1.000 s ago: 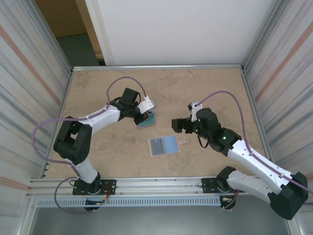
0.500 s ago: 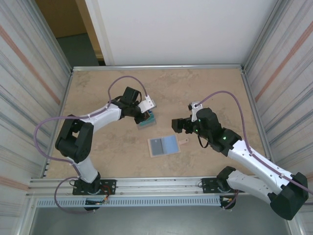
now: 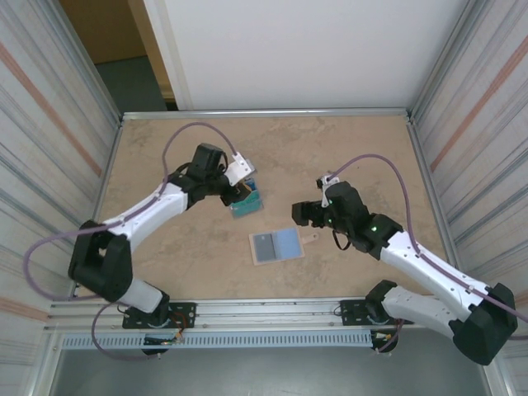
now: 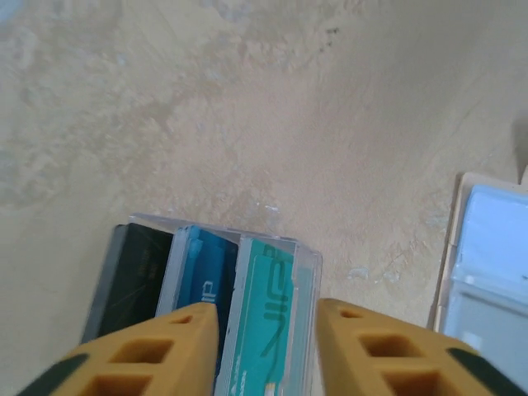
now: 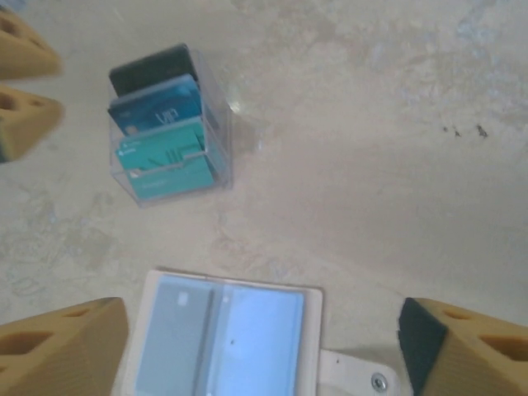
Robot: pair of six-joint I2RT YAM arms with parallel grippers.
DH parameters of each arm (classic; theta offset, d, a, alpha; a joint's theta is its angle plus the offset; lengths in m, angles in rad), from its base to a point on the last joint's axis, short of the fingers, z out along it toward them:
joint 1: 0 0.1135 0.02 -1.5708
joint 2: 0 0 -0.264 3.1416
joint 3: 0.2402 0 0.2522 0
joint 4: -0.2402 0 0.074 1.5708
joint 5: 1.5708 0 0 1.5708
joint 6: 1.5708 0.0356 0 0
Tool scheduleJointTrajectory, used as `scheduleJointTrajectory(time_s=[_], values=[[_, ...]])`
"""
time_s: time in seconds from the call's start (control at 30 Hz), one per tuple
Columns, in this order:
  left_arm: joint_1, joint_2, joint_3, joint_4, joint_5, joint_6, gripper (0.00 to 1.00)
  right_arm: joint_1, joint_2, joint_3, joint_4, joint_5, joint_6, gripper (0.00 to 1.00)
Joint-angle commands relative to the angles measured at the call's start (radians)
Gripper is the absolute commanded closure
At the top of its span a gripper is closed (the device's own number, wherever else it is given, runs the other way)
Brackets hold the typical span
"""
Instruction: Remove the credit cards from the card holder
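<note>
- At mid-worktop, left gripper [image 4: 268, 318], clenched a second ago, now stands parted, released above the cards [image 3: 247, 202].
- Spread and empty, right gripper [image 3: 295, 212] hangs just behind the holder [image 3: 277, 245].
- Near the front edge, middle, holder lies open; its darker half may still hold one.
- Three cards stand in a clear box.

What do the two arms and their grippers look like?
Both are jointed white-and-black links: left arm, right arm. A lilac cable loops along each from base to wrist. Gripper fingers are orange-yellow wedges with square cut-outs.
</note>
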State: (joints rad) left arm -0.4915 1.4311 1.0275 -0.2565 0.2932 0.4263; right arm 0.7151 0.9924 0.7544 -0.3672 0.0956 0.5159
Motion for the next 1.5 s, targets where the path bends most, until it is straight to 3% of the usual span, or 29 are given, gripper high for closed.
scheduleJointTrajectory(time_s=[0.0,0.27,0.37,0.5,0.67,0.93,1.47], values=[[-0.012,-0.112,-0.074,0.043,-0.108,-0.145,0.48,0.058,0.054,0.054,-0.102,0.055,0.094,0.24],[-0.031,-0.406,-0.304,0.124,-0.326,-0.435,0.02,0.263,0.283,0.152,-0.234,0.163,0.196,0.52],[-0.032,-0.500,-0.385,0.133,-0.403,-0.536,0.01,0.315,0.379,0.194,-0.244,0.164,0.205,0.59],[-0.030,-0.590,-0.453,0.092,-0.503,-0.647,0.01,0.358,0.508,0.253,-0.229,0.134,0.198,0.60],[-0.030,-0.663,-0.509,0.051,-0.549,-0.707,0.01,0.378,0.645,0.322,-0.217,0.078,0.192,0.60],[-0.028,-0.693,-0.544,0.028,-0.571,-0.732,0.01,0.400,0.770,0.384,-0.197,0.027,0.190,0.59],[-0.026,-0.681,-0.551,0.025,-0.591,-0.740,0.01,0.403,0.850,0.396,-0.213,0.005,0.210,0.51]])
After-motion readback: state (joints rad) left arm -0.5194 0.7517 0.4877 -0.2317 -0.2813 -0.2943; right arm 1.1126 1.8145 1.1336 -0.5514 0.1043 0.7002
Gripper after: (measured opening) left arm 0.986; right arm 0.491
